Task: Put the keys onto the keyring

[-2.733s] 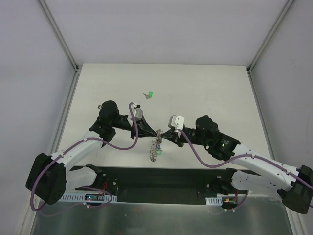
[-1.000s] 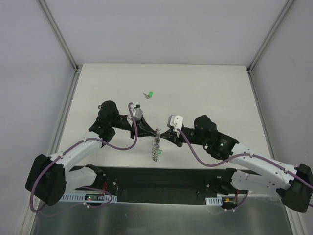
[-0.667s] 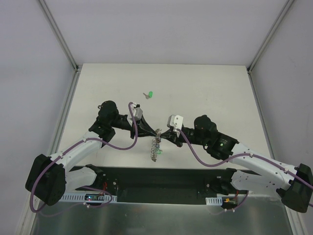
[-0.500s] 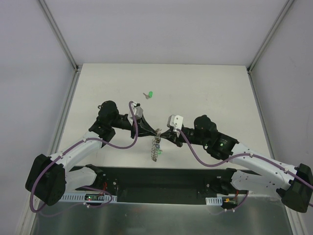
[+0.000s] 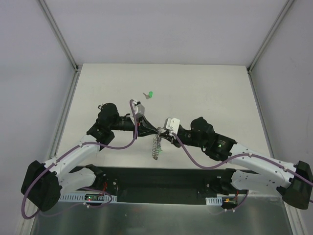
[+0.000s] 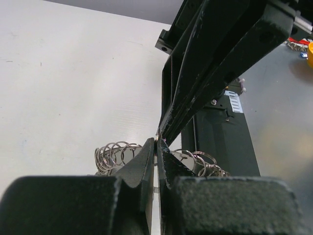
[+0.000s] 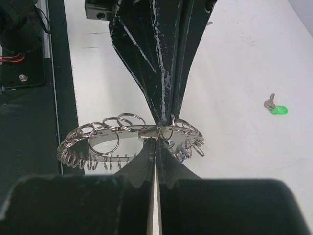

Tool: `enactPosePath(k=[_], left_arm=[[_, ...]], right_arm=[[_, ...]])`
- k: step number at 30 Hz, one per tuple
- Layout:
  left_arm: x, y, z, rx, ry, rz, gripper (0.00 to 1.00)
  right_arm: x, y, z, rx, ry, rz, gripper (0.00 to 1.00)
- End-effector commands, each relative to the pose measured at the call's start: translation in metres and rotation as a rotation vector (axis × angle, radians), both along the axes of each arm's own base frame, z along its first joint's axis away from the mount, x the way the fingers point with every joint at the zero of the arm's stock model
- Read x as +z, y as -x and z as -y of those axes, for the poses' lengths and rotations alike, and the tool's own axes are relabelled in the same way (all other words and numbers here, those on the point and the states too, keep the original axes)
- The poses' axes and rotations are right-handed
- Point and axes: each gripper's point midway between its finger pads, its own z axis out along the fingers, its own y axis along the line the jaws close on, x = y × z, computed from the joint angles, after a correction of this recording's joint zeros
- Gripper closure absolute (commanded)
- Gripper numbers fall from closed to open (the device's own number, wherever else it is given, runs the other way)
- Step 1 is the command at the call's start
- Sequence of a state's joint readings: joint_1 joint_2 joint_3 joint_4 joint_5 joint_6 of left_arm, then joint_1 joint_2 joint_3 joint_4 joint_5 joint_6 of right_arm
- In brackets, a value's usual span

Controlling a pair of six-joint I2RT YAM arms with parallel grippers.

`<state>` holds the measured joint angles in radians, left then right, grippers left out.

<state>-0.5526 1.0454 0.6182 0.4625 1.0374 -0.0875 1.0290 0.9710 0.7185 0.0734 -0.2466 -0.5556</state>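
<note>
Left arm [image 5: 78, 149] and right arm [image 5: 249, 161] bent inward, jaws tip to tip, both tight on the keyring [image 5: 156, 147].

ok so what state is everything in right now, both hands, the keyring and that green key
left hand: shut, pinching the keyring's edge
right hand: shut on the same spot, tip to tip with the left hand
keyring: gripped by both hands, small loops dangling from it
green key: lying loose on the table, apart from the keyring, not yet threaded on

Overhead; wrists opposed — keyring [image 7: 112, 137] likely shared
</note>
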Motion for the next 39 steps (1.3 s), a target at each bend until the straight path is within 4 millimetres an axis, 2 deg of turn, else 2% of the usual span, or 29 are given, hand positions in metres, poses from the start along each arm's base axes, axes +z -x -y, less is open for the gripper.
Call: enactPosePath(k=[1, 3, 6, 8, 9, 10, 11, 15, 19, 22, 25, 31, 32, 39], left_arm=[[0.037, -0.010, 0.002, 0.108, 0.119, 0.103, 1.00], [0.047, -0.013, 0.000, 0.146, 0.174, 0.122, 1.00], [0.039, -0.014, -0.002, 0.192, 0.205, 0.107, 1.00], [0.044, -0.013, -0.002, 0.206, 0.248, 0.139, 1.00], [0.037, -0.012, -0.003, 0.216, 0.252, 0.122, 1.00], [0.044, -0.013, -0.005, 0.232, 0.293, 0.152, 1.00], [0.043, -0.014, -0.005, 0.243, 0.303, 0.151, 1.00], [0.033, -0.012, -0.008, 0.255, 0.320, 0.132, 0.99], [0.026, -0.010, -0.010, 0.258, 0.316, 0.120, 0.81], [0.022, -0.008, -0.013, 0.265, 0.315, 0.121, 0.75], [0.018, -0.006, -0.015, 0.273, 0.308, 0.127, 0.73], [0.002, -0.006, -0.016, 0.273, 0.234, 0.141, 0.59], [0.000, -0.006, -0.016, 0.262, 0.218, 0.166, 0.55], [-0.019, 0.004, -0.006, 0.119, 0.134, 0.238, 0.44]], right_arm=[[0.014, 0.001, -0.009, 0.003, -0.012, 0.043, 0.99], [0.014, -0.001, -0.010, -0.008, -0.012, 0.051, 0.99], [0.015, -0.001, -0.012, -0.015, -0.023, 0.056, 0.99], [0.016, -0.002, -0.012, -0.019, -0.025, 0.059, 0.99], [0.016, -0.002, -0.012, -0.019, -0.025, 0.059, 0.99], [0.017, -0.002, -0.012, -0.022, -0.027, 0.061, 0.99], [0.017, -0.003, -0.011, -0.025, -0.026, 0.063, 0.99], [0.019, -0.006, -0.008, -0.040, -0.007, 0.075, 0.99], [0.020, -0.005, -0.006, -0.033, 0.021, 0.077, 0.99], [0.022, -0.005, -0.007, -0.026, 0.034, 0.083, 0.99], [0.018, -0.003, -0.004, -0.015, 0.078, 0.075, 0.99], [0.016, -0.002, -0.001, -0.002, 0.134, 0.080, 0.99], [0.013, -0.001, 0.000, 0.002, 0.146, 0.079, 0.99], [0.012, 0.002, 0.002, 0.026, 0.180, 0.071, 0.99]])
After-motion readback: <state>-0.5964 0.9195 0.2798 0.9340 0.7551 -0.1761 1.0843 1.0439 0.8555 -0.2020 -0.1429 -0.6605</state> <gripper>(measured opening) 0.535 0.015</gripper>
